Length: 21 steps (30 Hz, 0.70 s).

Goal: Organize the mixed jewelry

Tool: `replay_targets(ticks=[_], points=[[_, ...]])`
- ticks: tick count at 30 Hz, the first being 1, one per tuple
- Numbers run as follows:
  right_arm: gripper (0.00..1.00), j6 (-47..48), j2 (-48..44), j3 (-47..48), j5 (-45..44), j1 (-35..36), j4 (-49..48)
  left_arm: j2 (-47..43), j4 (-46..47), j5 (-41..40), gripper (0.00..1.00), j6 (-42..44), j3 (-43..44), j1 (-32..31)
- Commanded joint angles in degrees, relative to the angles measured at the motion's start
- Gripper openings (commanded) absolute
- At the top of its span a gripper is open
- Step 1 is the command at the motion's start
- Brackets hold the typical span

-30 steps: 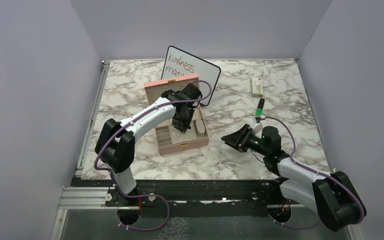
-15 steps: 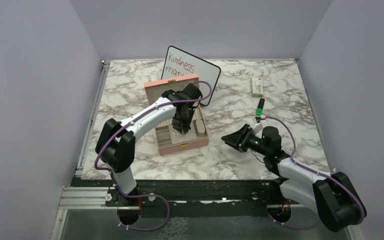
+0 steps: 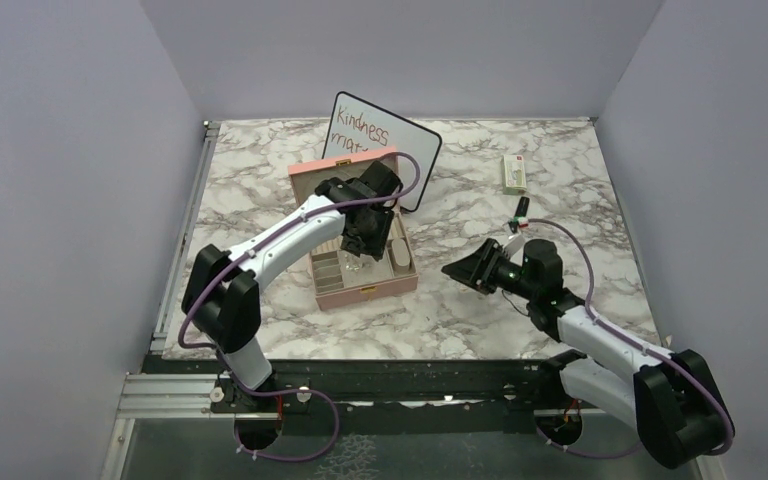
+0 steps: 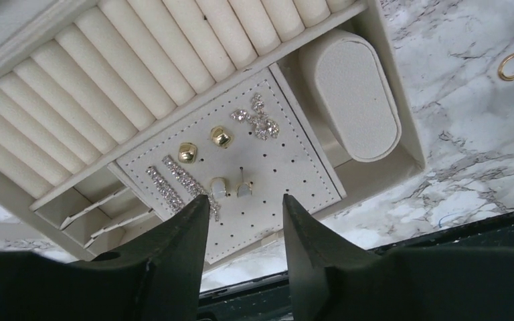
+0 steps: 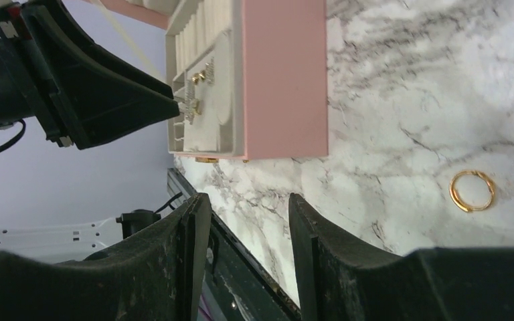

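Presently the left pincer (image 4: 243,200) is held apart and empty just above the pad (image 4: 288,167) inside the box (image 3: 380,285), where several earrings (image 4: 222,137) are pinned. One ring (image 5: 472,190) is seen on the surface (image 3: 560,170) near the box, on the side toward the right pincer (image 5: 247,197), which is likewise apart and empty. The flat ring could be nudged away or lost from the grip by a skewed approach; pinned earrings could be dislodged should the left pincer dip.
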State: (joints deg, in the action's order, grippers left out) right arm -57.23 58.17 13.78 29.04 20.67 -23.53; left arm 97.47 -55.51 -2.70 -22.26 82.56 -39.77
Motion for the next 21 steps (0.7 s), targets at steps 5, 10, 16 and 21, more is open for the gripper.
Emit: replay_targets(ticks=[5,10,16,21], points=[[0.50,9.38,-0.74,9.76,-3.45,3.86,11.64,-13.05,7.78,-7.25,0.63,-6.97,-7.53,-0.05],[0.48,11.15,3.53,16.60,-12.48,13.02,15.68,-23.91,13.87,-11.40,0.74,-13.42,-16.54,0.63],[0.41,11.52,14.60,27.40,-21.76,23.80,17.51,-36.78,19.27,-18.39,0.74,-21.47,-27.50,1.18],[0.35,12.06,24.82,36.71,-27.14,30.13,20.13,-45.87,23.09,-22.82,0.78,-25.85,-35.02,1.27]])
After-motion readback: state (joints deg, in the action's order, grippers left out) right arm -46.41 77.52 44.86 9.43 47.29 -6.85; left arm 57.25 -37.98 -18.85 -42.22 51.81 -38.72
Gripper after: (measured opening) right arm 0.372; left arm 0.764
